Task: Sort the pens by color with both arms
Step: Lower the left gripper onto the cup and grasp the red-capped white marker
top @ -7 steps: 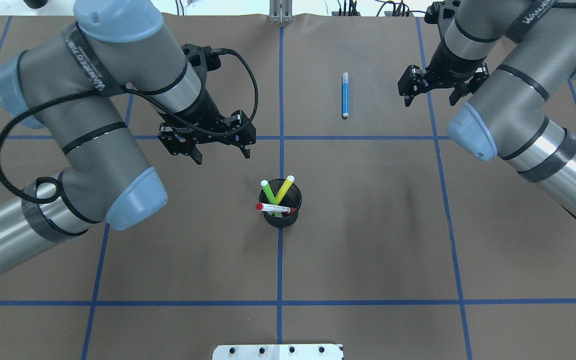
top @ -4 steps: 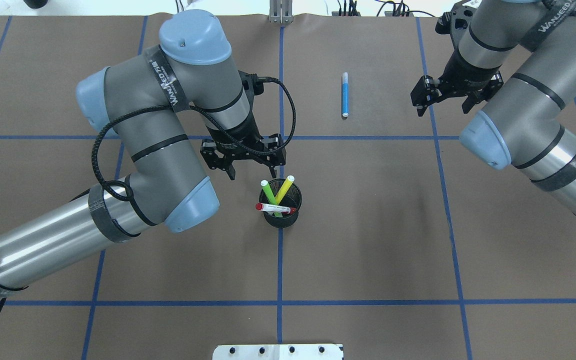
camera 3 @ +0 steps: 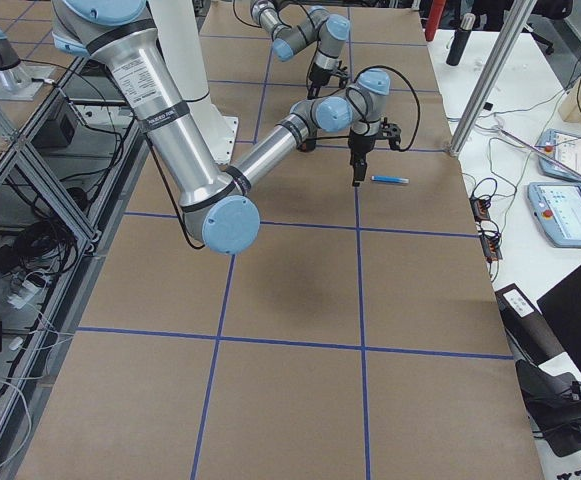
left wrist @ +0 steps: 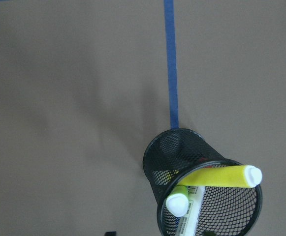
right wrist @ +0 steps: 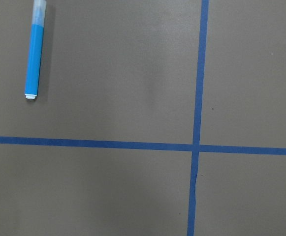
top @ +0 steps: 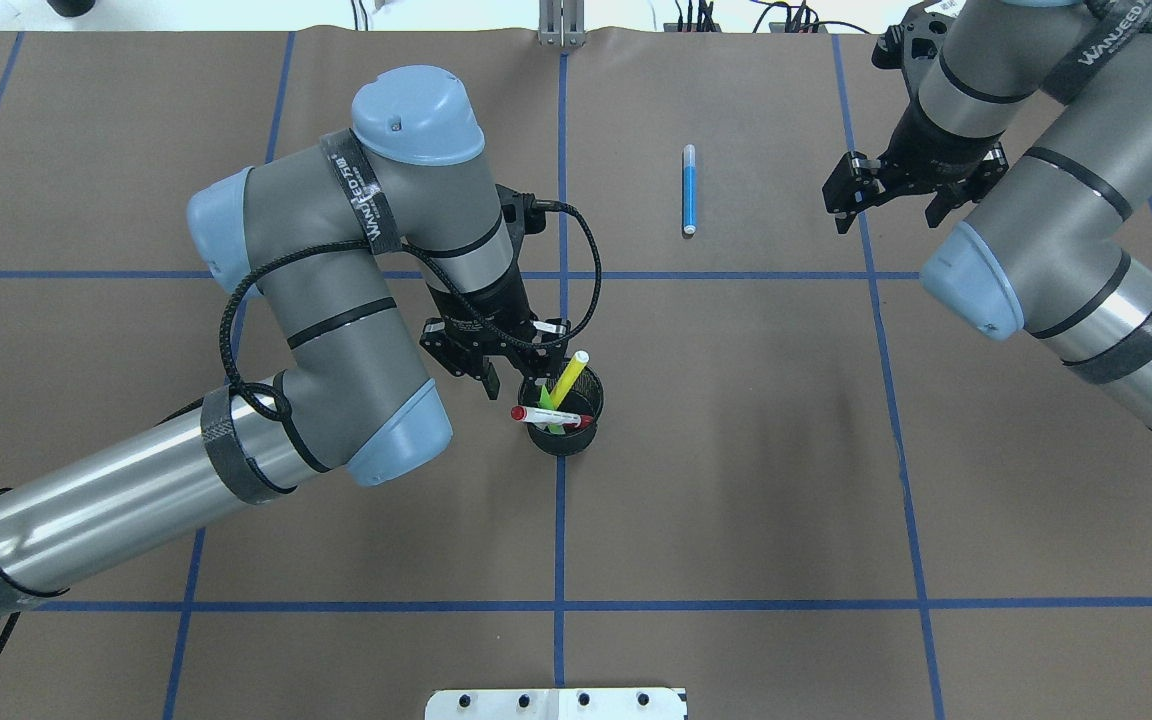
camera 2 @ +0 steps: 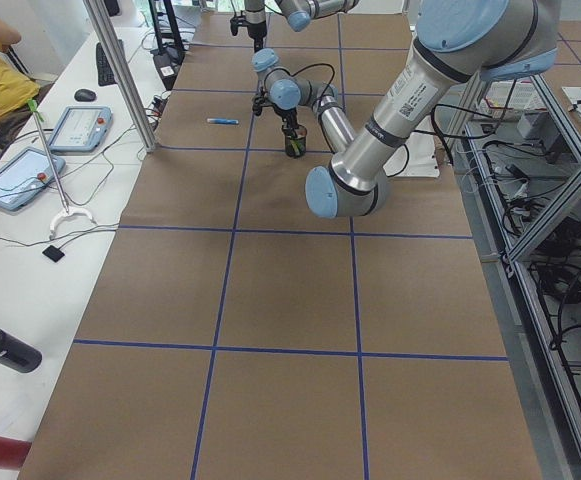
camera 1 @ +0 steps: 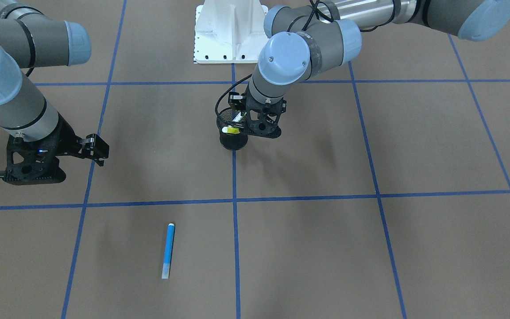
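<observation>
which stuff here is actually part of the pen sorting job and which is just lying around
For the job:
blue pen, lying loose
yellow pen, green pen and red-ended pen, standing in the black cup
left gripper, right gripper

Just lying about:
tablets
black bottle

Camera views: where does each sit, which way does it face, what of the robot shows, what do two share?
Front-facing: across the table, facing the robot; left arm, right arm, pedestal.
Overhead: behind the robot, looking down; left gripper, right gripper, cup, blue pen.
Exterior left: table's left end; left arm near.
Exterior right: opposite end; right arm near.
Left wrist: down on cup and yellow pen; no gripper clear.
Right wrist: down on blue pen; no gripper.
Shared: overhead and right wrist show the blue pen.
</observation>
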You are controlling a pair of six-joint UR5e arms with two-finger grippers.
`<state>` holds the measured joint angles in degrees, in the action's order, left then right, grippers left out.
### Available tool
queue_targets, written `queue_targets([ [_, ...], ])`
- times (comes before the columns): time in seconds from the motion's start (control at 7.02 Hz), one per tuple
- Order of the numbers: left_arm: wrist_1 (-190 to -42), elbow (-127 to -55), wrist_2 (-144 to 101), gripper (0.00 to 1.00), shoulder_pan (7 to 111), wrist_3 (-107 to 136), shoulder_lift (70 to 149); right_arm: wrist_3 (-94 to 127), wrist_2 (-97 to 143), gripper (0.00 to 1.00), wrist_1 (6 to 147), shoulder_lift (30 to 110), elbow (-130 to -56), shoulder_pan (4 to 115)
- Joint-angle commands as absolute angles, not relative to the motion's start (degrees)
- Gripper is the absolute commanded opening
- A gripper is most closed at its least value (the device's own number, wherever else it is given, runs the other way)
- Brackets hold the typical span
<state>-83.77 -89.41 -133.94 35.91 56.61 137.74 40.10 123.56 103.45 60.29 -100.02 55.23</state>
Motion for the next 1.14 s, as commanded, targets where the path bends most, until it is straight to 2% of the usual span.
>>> queue_targets([
  [0.0, -83.85, -89.65, -135.44, 0.46, 34.73, 56.6, 137.73, 40.17, 123.49, 0.99, 103.45, 60.29, -100.02, 55.2],
  [0.28, -83.93, -89.56, -135.35, 0.45, 34.37, 56.6, 137.64, 40.17, 123.49, 0.99, 103.45, 60.21, -99.93, 55.11],
  [0.43, -84.02, -89.39, -135.35, 0.39, 34.37, 56.51, 137.38, 40.17, 123.49, 0.99, 103.36, 60.21, -99.93, 55.11],
  [0.85, -84.2, -89.12, -135.35, 0.39, 34.02, 56.08, 137.37, 40.25, 123.49, 0.99, 103.36, 60.12, -99.93, 54.93],
  [1.0, -84.2, -89.03, -135.35, 0.36, 33.84, 55.99, 137.37, 40.25, 123.49, 0.99, 103.36, 60.12, -99.93, 54.93],
])
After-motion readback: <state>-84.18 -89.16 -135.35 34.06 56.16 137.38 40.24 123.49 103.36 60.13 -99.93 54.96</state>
